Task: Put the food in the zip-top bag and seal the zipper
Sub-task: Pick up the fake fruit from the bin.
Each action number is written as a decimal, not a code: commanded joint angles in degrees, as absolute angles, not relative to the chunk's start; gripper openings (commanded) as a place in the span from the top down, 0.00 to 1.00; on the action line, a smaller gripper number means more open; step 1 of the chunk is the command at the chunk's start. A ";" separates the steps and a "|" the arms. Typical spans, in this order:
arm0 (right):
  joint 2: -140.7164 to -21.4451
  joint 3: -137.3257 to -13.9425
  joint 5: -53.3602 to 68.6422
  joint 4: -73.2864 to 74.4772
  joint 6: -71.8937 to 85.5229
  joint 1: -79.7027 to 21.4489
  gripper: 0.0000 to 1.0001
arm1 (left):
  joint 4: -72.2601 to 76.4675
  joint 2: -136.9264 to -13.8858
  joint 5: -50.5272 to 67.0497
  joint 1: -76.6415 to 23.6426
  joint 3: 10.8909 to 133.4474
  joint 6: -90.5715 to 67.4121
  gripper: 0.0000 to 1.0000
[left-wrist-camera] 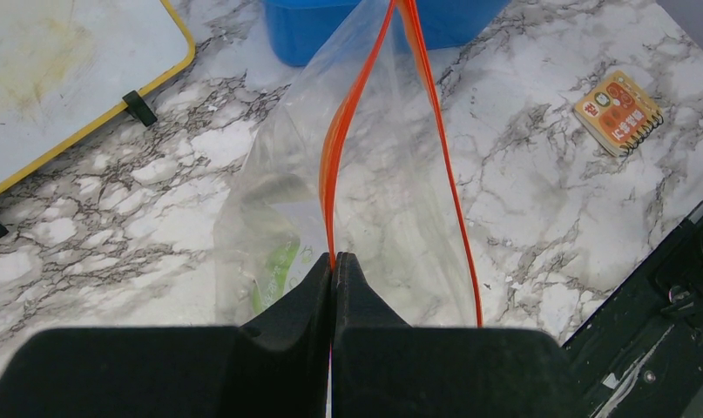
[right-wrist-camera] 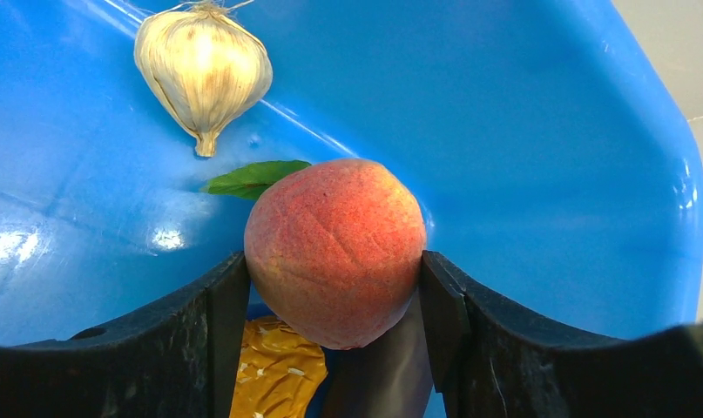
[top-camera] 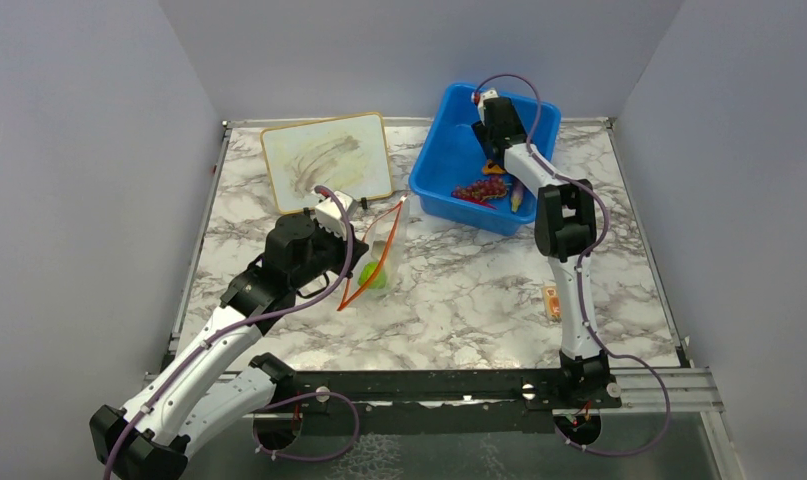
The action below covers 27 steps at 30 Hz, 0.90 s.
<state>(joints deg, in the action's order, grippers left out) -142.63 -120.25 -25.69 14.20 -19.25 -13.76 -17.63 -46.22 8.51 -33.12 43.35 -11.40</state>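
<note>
The zip-top bag [top-camera: 384,245], just beside the blue bin [top-camera: 439,170], holds the lime [top-camera: 376,278] and something greyish, its unsealed zipper [left-wrist-camera: 334,148] pinched by my left gripper [left-wrist-camera: 333,261]; my right gripper [right-wrist-camera: 333,270] clamps the peach [right-wrist-camera: 334,235] inside the bin, garlic [right-wrist-camera: 202,65] and others pending.

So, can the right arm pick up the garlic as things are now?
Probably not yet: the right gripper is clamped on the peach. The garlic itself lies uncovered in the blue bin, just beyond.
</note>
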 commanded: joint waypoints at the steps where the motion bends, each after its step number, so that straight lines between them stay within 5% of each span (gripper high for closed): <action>1: -142.60 -121.13 -25.72 14.06 -19.04 -13.54 0.53 | -16.90 -45.18 8.25 -33.23 43.15 -10.54 1.00; 13: -134.49 -120.22 -20.12 22.70 -10.40 -13.49 0.58 | -17.05 -44.40 6.09 -33.22 43.09 -10.53 1.00; 27: -110.85 -101.52 -6.83 29.62 1.86 -13.87 0.63 | -17.38 -46.52 4.82 -33.22 45.27 -11.17 1.00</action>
<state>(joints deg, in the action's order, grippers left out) -117.51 -104.99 -13.37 26.57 -3.11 -13.80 -17.65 -45.39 6.04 -33.12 43.35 -11.31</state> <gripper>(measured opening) 0.643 0.012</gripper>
